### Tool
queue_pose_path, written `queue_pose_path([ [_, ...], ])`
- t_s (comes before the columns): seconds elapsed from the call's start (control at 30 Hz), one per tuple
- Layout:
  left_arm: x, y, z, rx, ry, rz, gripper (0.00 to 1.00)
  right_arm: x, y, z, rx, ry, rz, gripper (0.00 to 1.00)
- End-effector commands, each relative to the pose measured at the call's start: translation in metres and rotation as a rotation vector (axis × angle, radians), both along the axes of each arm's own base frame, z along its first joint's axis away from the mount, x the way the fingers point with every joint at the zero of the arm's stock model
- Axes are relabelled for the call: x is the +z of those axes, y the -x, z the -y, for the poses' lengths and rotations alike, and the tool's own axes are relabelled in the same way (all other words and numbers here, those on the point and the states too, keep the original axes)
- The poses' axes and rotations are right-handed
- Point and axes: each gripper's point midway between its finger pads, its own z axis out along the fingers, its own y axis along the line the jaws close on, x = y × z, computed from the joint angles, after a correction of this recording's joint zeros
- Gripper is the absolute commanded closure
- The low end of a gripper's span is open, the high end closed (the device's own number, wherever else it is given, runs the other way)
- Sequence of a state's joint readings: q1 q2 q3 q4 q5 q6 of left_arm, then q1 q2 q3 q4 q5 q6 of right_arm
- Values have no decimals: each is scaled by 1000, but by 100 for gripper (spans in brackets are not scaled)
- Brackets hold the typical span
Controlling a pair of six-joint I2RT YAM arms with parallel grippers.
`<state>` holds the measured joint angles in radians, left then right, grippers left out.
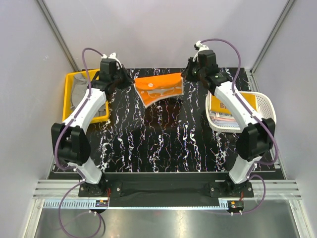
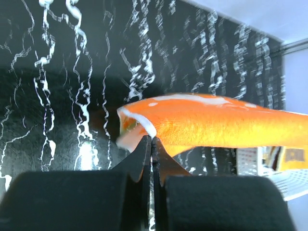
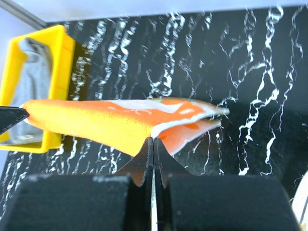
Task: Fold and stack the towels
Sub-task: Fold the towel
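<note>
Fingers (image 2: 139,161) pinching orange towel (image 1: 159,88), arms (image 1: 86,111) outstretched

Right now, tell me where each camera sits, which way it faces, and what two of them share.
Top external: above and behind the bases, looking down on the table; left arm and right arm show, the orange towel stretched between them.
Left wrist: on the left arm, facing right toward the white basket; left gripper shut on the towel.
Right wrist: facing left toward the yellow bin; right gripper shut on the towel.
Shared: both wrist views see the towel.
</note>
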<state>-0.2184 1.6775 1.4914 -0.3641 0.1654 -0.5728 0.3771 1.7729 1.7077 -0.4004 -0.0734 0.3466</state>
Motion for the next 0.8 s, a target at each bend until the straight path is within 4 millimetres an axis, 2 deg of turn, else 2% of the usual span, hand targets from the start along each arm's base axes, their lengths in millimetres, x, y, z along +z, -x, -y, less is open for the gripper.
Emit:
queue_pose_path([
  [0.0, 58, 15, -7, 6, 17, 181, 100, 61, 19, 5, 45, -37, 162, 100],
  [0.07, 65, 23, -8, 1, 26, 214, 100, 66, 29, 4, 67, -53, 174, 100],
  [0.1, 77, 32, -9, -4, 38, 245, 100, 69, 38, 6, 73, -63, 185, 100],
  [0.13, 70, 39, -7, -21, 44, 233, 100, 71, 44, 6, 84, -71, 186, 100],
  [0.2, 75, 52, -4, -39, 54, 251, 100, 73, 60, 9, 96, -84, 190, 100],
  [0.23, 88, 63, -3, -50, 60, 282, 100, 74, 67, 7, 116, -97, 188, 100],
  [0.27, 84, 70, -3, -56, 53, 277, 100, 68, 75, 6, 127, -104, 171, 100],
  [0.3, 86, 78, 0, -65, 49, 283, 100, 78, 85, 8, 133, -118, 187, 100],
  [0.33, 97, 90, -1, -71, 50, 303, 100, 79, 92, 7, 140, -131, 180, 100],
  [0.4, 98, 104, 4, -88, 45, 300, 100, 82, 110, 6, 156, -142, 172, 100],
  [0.5, 93, 119, -1, -59, 24, 261, 100, 77, 126, 5, 152, -156, 122, 100],
  [0.6, 70, 122, -5, -34, 8, 167, 100, 54, 127, 8, 112, -159, 31, 100],
  [0.67, 43, 112, -8, -5, -28, 86, 100, 34, 120, 9, 84, -145, -5, 100],
  [0.73, 21, 99, -10, 9, -33, 27, 100, 3, 103, 7, 60, -105, -66, 100],
  [0.77, 11, 91, -11, 18, -33, 7, 100, -23, 88, 3, 56, -80, -109, 100],
])
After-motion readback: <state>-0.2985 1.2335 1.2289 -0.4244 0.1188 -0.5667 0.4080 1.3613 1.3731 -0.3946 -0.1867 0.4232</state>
